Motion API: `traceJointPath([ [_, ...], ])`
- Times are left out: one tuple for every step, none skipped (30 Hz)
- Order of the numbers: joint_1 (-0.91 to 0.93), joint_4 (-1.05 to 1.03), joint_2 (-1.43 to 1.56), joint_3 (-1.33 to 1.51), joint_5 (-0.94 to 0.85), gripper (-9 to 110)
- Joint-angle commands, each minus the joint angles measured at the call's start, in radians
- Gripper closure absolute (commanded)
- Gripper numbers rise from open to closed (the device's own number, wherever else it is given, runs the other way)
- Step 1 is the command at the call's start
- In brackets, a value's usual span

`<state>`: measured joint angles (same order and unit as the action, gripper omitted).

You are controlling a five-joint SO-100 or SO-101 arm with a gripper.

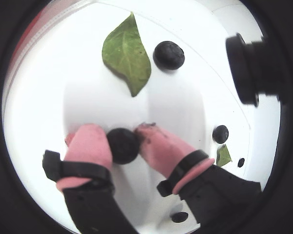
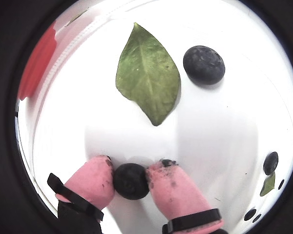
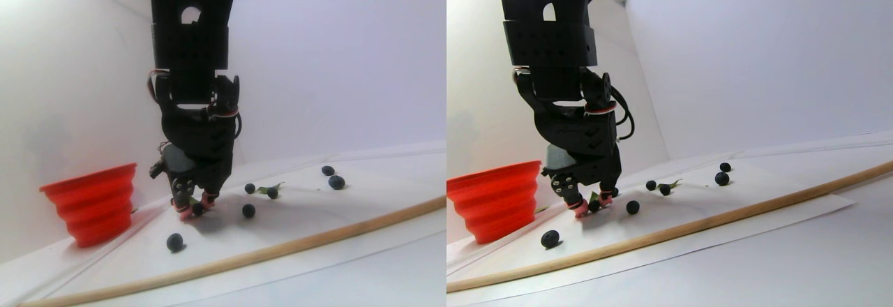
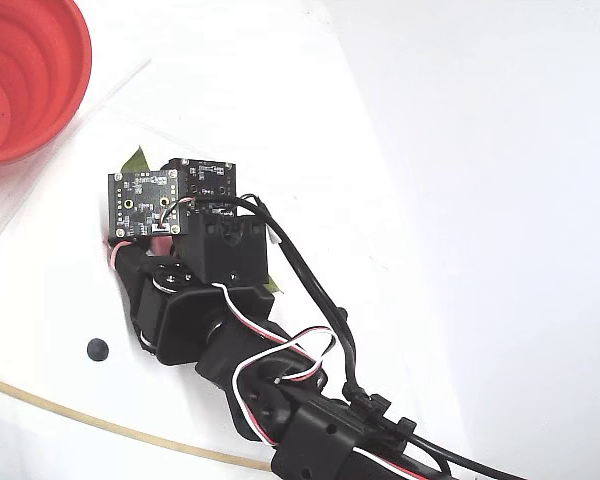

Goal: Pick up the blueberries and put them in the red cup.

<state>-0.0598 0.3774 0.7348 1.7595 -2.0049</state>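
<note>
While the arm points straight down at the white sheet (image 3: 335,213), the gripper (image 2: 131,171) pinches one blueberry (image 2: 131,181) between its pink fingertips (image 2: 95,180) — the red cup (image 3: 94,206) stands well apart, left in the stereo view.

No readable text, labels, brands or numbers in any view. The two small circuit boards (image 4: 170,200) on top of the arm in the fixed view carry markings too small and blurred to read. Red cup (image 4: 20,75), blueberries, leaves, white sheet, wooden rod: all unmarked.
</note>
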Motion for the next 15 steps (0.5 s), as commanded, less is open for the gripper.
traceJointPath([
  [-0.028, -0.009, 0.150, 0.003, 0.008, 90],
  [-0.029, -0.012, 0.158, 0.008, 0.009, 90],
  [-0.032, -0.014, 0.167, 0.011, 0.012, 90],
  [-0.034, -0.017, 0.175, 0.014, 0.014, 90],
  [-0.037, -0.020, 0.181, 0.015, 0.015, 90],
  [-0.038, -0.021, 0.189, 0.020, 0.017, 90],
  [-0.040, -0.025, 0.198, 0.025, 0.020, 90],
  [-0.043, -0.026, 0.204, 0.028, 0.021, 90],
  [-0.044, -0.028, 0.210, 0.031, 0.023, 90],
  [-0.046, -0.029, 0.216, 0.035, 0.025, 90],
  [-0.048, -0.029, 0.222, 0.038, 0.025, 90],
  [-0.049, -0.031, 0.227, 0.040, 0.025, 90],
  [-0.049, -0.031, 0.232, 0.041, 0.025, 90],
  [-0.051, -0.034, 0.236, 0.043, 0.025, 90],
  [-0.052, -0.037, 0.242, 0.043, 0.026, 90],
])
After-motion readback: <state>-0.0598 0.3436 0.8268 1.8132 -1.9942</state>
